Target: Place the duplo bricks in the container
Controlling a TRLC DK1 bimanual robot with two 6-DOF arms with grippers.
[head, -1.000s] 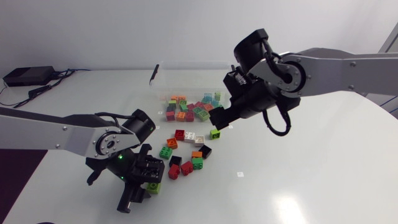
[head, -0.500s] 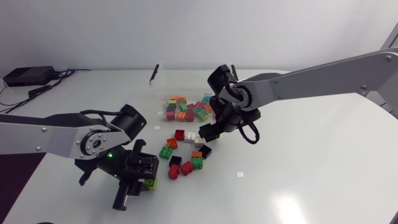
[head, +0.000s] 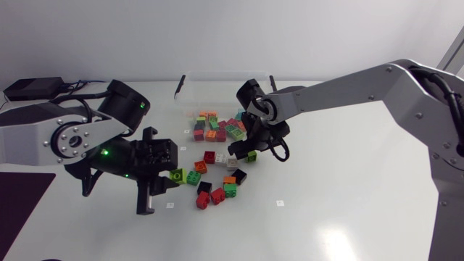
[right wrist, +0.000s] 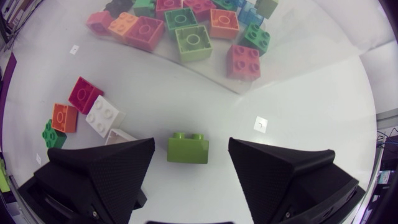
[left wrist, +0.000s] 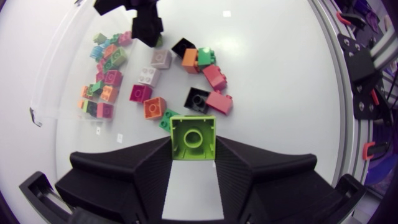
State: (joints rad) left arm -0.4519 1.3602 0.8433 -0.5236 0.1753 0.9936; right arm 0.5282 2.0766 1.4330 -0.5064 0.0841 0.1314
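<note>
Duplo bricks [head: 217, 195] lie in two groups on the white table [head: 326, 210]: a loose scatter of red, orange, green, black and white ones near the middle, and a mixed heap already inside the clear container [head: 185, 88] just beyond them. One lime brick [left wrist: 193, 137] is pinched in the left gripper [left wrist: 193, 149], studs facing outward, both broad fingers pressed flat against its two sides; from above, this gripper sits just beside the loose scatter, on its left side, with a green and an orange brick directly ahead of it. Another lime brick [right wrist: 188, 148] rests on the table between the fingers of the right gripper [right wrist: 191, 144], which are spread wide with a strip of bare table showing on either side of it, so neither finger touches. That gripper hangs at the container's near wall, with a white and a red brick just beside it.
</note>
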